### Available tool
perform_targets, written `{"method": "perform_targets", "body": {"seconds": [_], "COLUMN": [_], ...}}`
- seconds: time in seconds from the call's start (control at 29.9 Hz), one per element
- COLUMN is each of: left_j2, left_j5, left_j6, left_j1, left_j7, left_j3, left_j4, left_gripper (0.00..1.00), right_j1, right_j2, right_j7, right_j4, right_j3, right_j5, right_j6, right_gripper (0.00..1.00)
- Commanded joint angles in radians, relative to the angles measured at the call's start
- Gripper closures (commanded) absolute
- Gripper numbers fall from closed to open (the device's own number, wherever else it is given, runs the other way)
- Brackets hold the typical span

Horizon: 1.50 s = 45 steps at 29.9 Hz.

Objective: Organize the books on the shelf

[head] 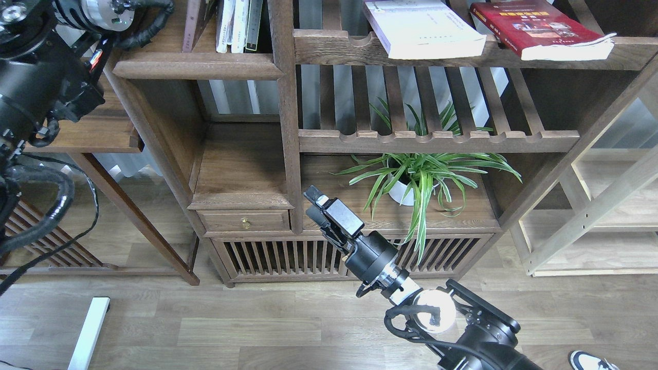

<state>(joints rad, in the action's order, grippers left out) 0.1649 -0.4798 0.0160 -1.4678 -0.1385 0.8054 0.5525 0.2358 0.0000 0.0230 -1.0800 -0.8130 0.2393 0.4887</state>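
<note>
The dark brown book stands tilted at the left end of the walnut shelf at top left, mostly edge-on and cut off by the frame's top. The thick white book and the red book lie flat on the slatted upper shelf at top right. My left arm rises past the shelf's left end, and its gripper is above the frame. My right gripper hangs low in front of the cabinet, empty, its fingers seen side-on.
Thin white and dark-spined books stand upright right of the brown book, against the post. A potted spider plant sits on the lower right shelf. A small drawer lies below the empty middle compartment. A pale wooden rack stands at far right.
</note>
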Motion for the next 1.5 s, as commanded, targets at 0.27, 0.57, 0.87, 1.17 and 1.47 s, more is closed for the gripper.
{"method": "perform_targets", "body": {"seconds": [0.27, 0.57, 0.87, 1.17, 1.47], "left_j2": [0.047, 0.116, 0.280, 0.331, 0.320], "left_j5": [0.030, 0.118, 0.204, 0.217, 0.221], "left_j6": [-0.019, -0.160, -0.186, -0.248, -0.298], "left_j1": [0.014, 0.052, 0.176, 0.343, 0.434], "left_j7": [-0.015, -0.064, -0.087, -0.101, -0.084], "left_j3": [0.001, 0.000, 0.003, 0.141, 0.219], "left_j4": [0.035, 0.124, 0.381, 0.569, 0.762], "left_gripper": [0.59, 0.58, 0.52, 0.50, 0.41], "right_j1": [0.004, 0.034, 0.027, -0.038, -0.036], "right_j2": [0.000, 0.000, 0.000, 0.000, 0.000], "right_j7": [-0.006, -0.012, -0.023, -0.025, -0.025], "right_j4": [-0.001, -0.001, -0.066, -0.110, -0.130], "right_j3": [-0.024, -0.110, -0.175, -0.184, -0.193], "right_j5": [0.000, 0.005, 0.011, 0.011, 0.011], "right_j6": [0.000, 0.000, 0.000, 0.000, 0.000], "right_gripper": [0.02, 0.02, 0.03, 0.03, 0.03]}}
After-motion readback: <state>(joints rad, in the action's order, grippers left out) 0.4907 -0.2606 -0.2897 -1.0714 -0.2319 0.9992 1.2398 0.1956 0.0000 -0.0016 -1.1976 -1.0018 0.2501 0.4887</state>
